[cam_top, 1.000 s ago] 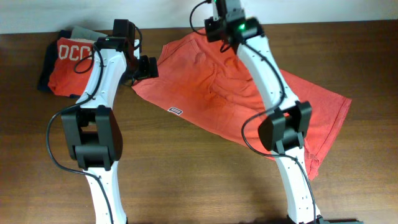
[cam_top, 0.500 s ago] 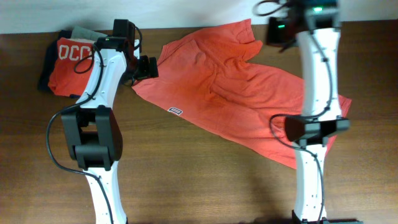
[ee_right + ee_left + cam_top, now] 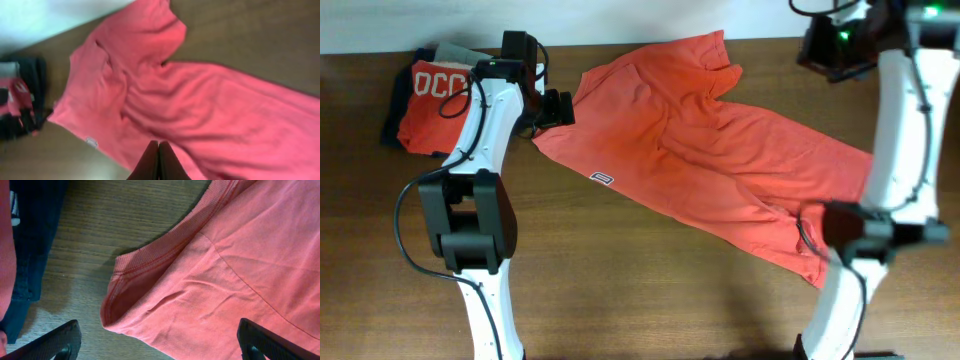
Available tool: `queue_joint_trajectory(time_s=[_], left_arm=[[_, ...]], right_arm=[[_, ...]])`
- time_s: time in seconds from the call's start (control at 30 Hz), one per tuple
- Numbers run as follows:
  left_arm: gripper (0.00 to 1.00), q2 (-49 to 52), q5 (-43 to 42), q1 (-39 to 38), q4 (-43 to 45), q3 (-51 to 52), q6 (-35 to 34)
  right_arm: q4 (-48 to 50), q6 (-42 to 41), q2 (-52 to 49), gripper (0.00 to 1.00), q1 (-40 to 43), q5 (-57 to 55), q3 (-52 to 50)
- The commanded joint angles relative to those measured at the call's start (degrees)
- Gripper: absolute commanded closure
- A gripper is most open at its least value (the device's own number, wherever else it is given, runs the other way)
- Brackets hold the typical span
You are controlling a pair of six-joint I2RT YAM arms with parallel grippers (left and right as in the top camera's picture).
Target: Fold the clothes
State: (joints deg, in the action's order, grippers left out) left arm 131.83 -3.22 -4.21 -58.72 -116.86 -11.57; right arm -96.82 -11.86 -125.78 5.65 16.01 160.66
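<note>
The clothes, a coral-red T-shirt [image 3: 720, 150], lie spread diagonally across the wooden table, with the hem label [image 3: 602, 178] near the front left edge. My left gripper [image 3: 560, 108] sits low at the shirt's left corner. In the left wrist view it [image 3: 160, 347] stands open, and the ribbed corner of the shirt [image 3: 150, 280] lies between the wide-apart fingers. My right gripper [image 3: 832, 50] hangs high over the back right. In the right wrist view it [image 3: 158, 146] is shut, with nothing between the fingers and the shirt [image 3: 200, 110] far below.
A pile of other garments [image 3: 425, 95] lies at the far left: a red one with white letters on a dark navy one, close to my left arm. The dark cloth [image 3: 30, 255] lies just left of the shirt's corner. The table's back edge meets a white wall [image 3: 620, 15].
My right arm has swung from above the shirt's upper middle to the far right and risen. The shirt's middle now lies uncovered. The left arm has not moved.
</note>
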Motion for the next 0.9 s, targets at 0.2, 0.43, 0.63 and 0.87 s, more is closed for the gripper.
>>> queue_joint_trajectory(time_s=[0.2,0.43,0.63,0.87], left_arm=[[0.01,-0.15,-0.42,-0.13,-0.07,-0.17,0.52],[0.01,-0.15,-0.42,-0.13,-0.07,-0.17,0.50],[0.01,-0.15,-0.42,-0.13,-0.07,-0.17,0.52],[0.01,-0.15,-0.42,-0.13,-0.07,-0.17,0.52]], right_arm=[[-0.50,-4.15,35.80,0.96,0.42,-15.41,-42.88],[0.09,-4.74,45.11,0.96,-0.07,-14.05,-75.08],[13.20,1.01,43.78,0.96,-0.07,-2.32,-95.19],[31.41,1.09,40.63,0.96,-0.04,-2.29,-104.06]])
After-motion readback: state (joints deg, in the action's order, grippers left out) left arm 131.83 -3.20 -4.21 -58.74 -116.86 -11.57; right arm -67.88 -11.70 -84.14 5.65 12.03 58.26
